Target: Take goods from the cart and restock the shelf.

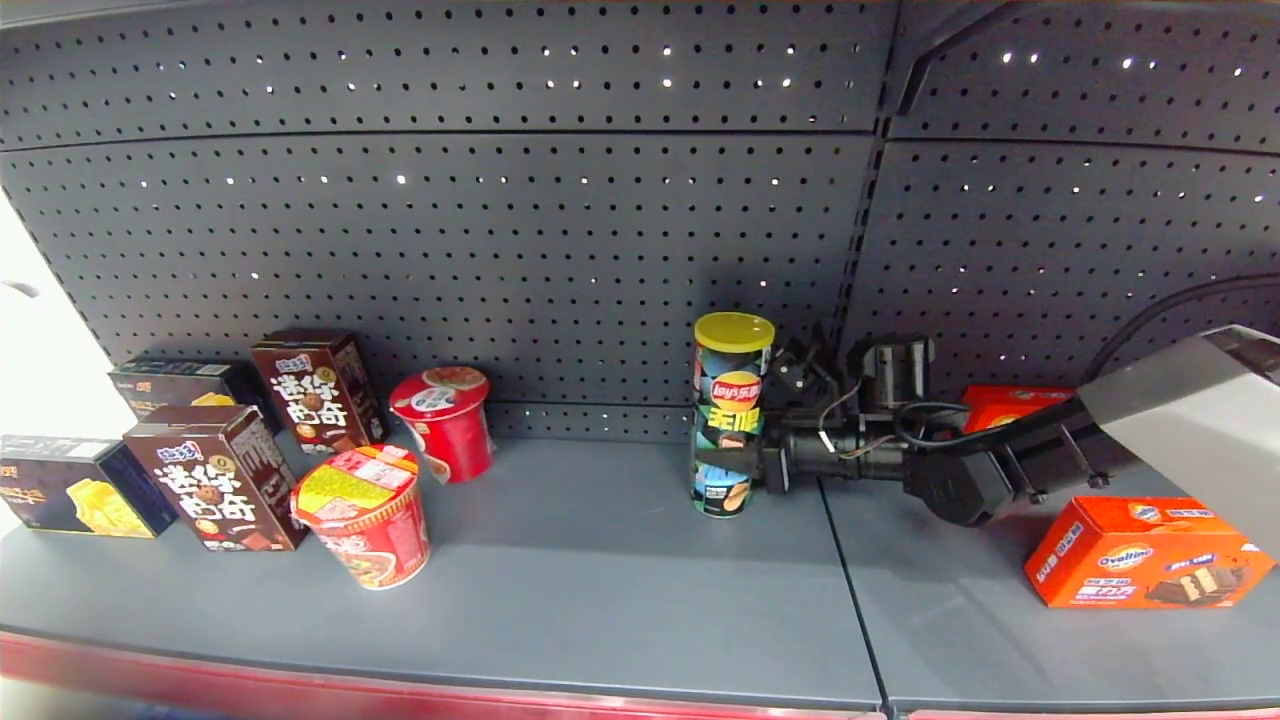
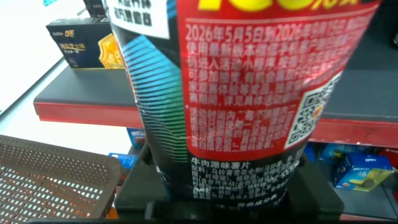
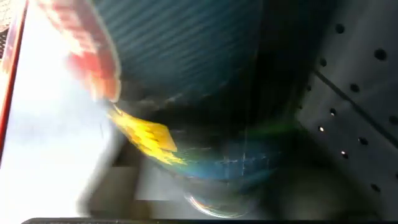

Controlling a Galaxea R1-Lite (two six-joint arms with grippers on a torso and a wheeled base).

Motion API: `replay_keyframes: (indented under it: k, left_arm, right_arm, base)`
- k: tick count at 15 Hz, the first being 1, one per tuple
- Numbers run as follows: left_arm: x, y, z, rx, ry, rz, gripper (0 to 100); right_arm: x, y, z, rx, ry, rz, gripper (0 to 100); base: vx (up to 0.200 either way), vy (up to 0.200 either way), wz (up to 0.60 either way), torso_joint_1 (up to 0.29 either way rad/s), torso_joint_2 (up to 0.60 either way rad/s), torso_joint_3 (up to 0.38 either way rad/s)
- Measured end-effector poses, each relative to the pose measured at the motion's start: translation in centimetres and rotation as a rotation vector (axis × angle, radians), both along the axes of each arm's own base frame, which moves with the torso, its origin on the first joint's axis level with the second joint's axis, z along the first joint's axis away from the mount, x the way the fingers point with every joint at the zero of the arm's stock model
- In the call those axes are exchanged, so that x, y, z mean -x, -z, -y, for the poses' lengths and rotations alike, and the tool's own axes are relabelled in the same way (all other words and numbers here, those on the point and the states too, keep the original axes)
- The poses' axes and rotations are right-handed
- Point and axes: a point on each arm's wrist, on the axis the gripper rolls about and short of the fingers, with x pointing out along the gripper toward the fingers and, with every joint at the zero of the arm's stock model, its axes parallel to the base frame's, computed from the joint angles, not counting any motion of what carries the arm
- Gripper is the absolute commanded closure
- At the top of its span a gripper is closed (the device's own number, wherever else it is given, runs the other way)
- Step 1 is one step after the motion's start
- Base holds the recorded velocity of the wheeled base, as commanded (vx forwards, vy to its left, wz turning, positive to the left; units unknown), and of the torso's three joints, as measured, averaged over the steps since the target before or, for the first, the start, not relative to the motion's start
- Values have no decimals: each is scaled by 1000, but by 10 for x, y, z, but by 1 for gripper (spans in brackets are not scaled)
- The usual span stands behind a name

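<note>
Where the right gripper (image 1: 738,464) clamps it at frame centre, the chip can (image 1: 733,395) stands upright: yellow lid, teal-patterned body, red logo; the left gripper (image 2: 225,196) clasps a red-and-black can (image 2: 249,93).

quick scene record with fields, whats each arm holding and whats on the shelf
right gripper: fingers shut on yellow-lidded chip can, upright on the shelf
left gripper: shut on red-label can
shelf left side: brown boxes, two noodle cups
shelf right side: orange boxes
</note>
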Motion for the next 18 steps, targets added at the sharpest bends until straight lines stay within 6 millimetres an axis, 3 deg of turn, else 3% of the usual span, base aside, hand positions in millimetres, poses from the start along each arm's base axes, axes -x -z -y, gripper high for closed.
replay_keyframes:
  k: [5, 10, 12, 15, 18]
  left_arm:
    - [1, 4, 0, 0, -3, 7, 100]
    - [4, 7, 0, 5, -1, 24, 100]
    - [4, 8, 0, 5, -1, 25, 100]
    - [4, 8, 0, 5, -2, 25, 100]
    - [4, 8, 0, 4, -4, 25, 100]
  right_arm:
    - [27, -29, 5, -19, 54, 1, 100]
    - [97, -69, 22, -31, 79, 40, 100]
    - [129, -72, 32, -26, 73, 35, 100]
    - [177, -62, 47, -8, 46, 12, 100]
    - [202, -53, 58, -22, 47, 48, 100]
  base:
    - [0, 0, 0, 0, 0, 0]
    - [0, 0, 0, 0, 0, 0]
    - [0, 0, 0, 0, 0, 0]
    - [0, 0, 0, 0, 0, 0]
    - [0, 0, 0, 0, 0, 0]
